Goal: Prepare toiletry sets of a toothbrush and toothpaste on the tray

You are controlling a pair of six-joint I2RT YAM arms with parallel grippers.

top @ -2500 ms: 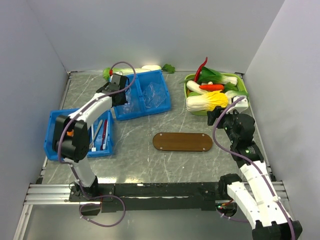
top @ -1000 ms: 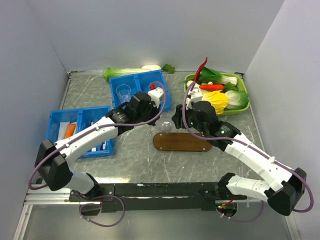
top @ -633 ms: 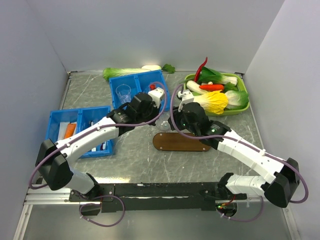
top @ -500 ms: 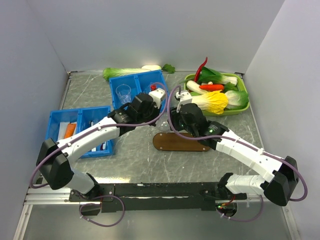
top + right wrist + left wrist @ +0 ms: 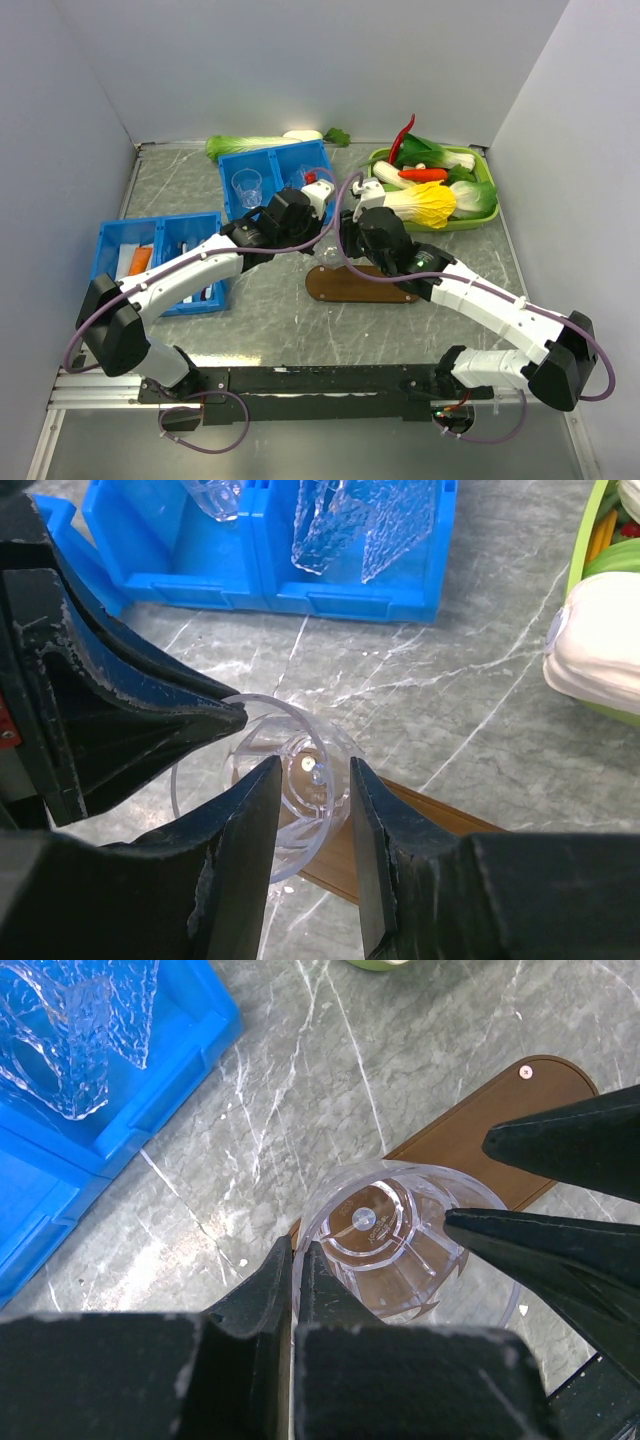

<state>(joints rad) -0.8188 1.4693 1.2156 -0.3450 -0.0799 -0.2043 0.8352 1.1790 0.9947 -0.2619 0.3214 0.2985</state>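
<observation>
A clear plastic cup point(image 5: 328, 251) hangs upright just above the left end of the dark-brown tray point(image 5: 375, 286). My left gripper point(image 5: 296, 1256) is shut on the cup's point(image 5: 385, 1245) near rim, one finger inside and one outside. My right gripper point(image 5: 312, 767) is open. Its fingers straddle the opposite wall of the cup point(image 5: 300, 825), with a narrow gap on each side. The tray point(image 5: 500, 1120) shows through the cup's base. Toothbrushes and toothpaste lie in the left blue bin point(image 5: 112, 262), partly hidden by my left arm.
A second blue bin point(image 5: 300, 160) at the back holds another clear cup point(image 5: 246, 186) and crumpled plastic point(image 5: 365, 520). A green tray of vegetables point(image 5: 482, 215) stands at the back right. A leafy vegetable point(image 5: 250, 146) lies along the back wall.
My right gripper has slid left onto the cup and its fingers have narrowed around the wall. My left gripper has brought the cup from the back blue bin to over the tray's left end.
</observation>
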